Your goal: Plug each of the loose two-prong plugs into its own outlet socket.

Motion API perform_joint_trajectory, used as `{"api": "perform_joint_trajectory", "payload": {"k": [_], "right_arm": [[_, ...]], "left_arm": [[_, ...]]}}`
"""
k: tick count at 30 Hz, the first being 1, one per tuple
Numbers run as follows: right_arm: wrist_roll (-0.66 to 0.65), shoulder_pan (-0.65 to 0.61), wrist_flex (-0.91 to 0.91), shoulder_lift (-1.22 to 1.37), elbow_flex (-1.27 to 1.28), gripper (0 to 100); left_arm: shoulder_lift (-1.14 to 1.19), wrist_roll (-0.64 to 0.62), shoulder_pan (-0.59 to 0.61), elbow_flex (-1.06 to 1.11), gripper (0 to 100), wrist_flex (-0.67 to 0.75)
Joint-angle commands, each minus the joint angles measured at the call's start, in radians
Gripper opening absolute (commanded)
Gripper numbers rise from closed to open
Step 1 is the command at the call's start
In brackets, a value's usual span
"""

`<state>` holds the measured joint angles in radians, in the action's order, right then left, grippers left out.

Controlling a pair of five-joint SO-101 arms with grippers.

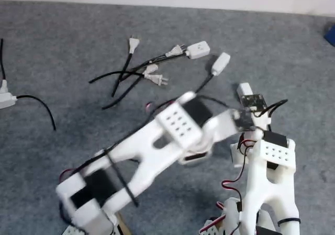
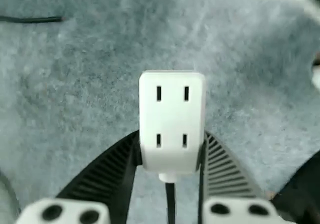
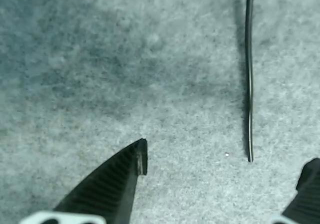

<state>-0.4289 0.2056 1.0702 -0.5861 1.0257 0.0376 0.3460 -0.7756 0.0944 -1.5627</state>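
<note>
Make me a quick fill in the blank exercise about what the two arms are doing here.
1. The left tool is shut on a white outlet block with ___ pairs of slots.
2. The cord leaving that block is ___.
3. The right tool is ___, above the grey carpet.
Missing words: two; black; open.

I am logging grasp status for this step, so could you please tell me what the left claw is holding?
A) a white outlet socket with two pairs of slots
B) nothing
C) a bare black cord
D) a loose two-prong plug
A: in the left wrist view the left claw has its fingers against both sides of the white outlet socket, whose black cord runs out between them.
</note>
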Motion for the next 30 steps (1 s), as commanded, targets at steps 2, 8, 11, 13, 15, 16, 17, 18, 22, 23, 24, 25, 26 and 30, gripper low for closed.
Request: {"api": "perform_joint_trajectory", "payload": {"k": [2, 8, 11, 13, 15, 16, 17, 18, 22, 23, 24, 25, 26, 30], "right_arm": [[-0.015, -0.001, 0.019, -0.024, -0.004, 44.0], [-0.015, -0.007, 0.039, -0.025, -0.004, 44.0], [-0.015, -0.007, 0.039, -0.028, -0.004, 44.0], [-0.015, -0.005, 0.039, -0.028, 0.004, 44.0], [-0.015, -0.007, 0.038, -0.033, 0.016, 44.0], [-0.015, -0.008, 0.036, -0.033, 0.018, 44.0], [-0.015, -0.008, 0.036, -0.033, 0.018, 44.0], [-0.015, -0.008, 0.036, -0.033, 0.018, 44.0], [-0.015, -0.007, 0.036, -0.033, 0.018, 44.0], [-0.015, -0.005, 0.036, -0.033, 0.018, 44.0], [-0.015, -0.002, 0.036, -0.033, 0.018, 44.0], [-0.014, -0.001, 0.038, -0.033, 0.015, 44.0], [-0.014, 0.007, 0.038, -0.033, 0.01, 44.0], [-0.012, 0.113, 0.038, -0.035, -0.039, 44.0]], "left_arm": [[-0.166, 0.115, 0.033, 0.414, 0, 0.318], [-0.194, 0.244, 0.074, 0.622, 0, 0.543], [-0.194, 0.288, 0.071, 0.661, 0, 0.574], [-0.194, 0.308, 0.074, 0.676, 0, 0.578], [-0.2, 0.313, 0.076, 0.69, 0, 0.591], [-0.202, 0.313, 0.076, 0.693, 0, 0.598], [-0.202, 0.313, 0.076, 0.693, 0, 0.6], [-0.202, 0.313, 0.077, 0.691, 0, 0.6], [-0.202, 0.313, 0.077, 0.688, 1, 0.6], [-0.203, 0.313, 0.082, 0.688, 1, 0.6], [-0.203, 0.313, 0.093, 0.687, 3, 0.598], [-0.203, 0.31, 0.104, 0.676, 7, 0.595], [-0.203, 0.308, 0.12, 0.665, 11, 0.594], [-0.203, 0.307, 0.216, 0.616, 20, 0.594]]}}
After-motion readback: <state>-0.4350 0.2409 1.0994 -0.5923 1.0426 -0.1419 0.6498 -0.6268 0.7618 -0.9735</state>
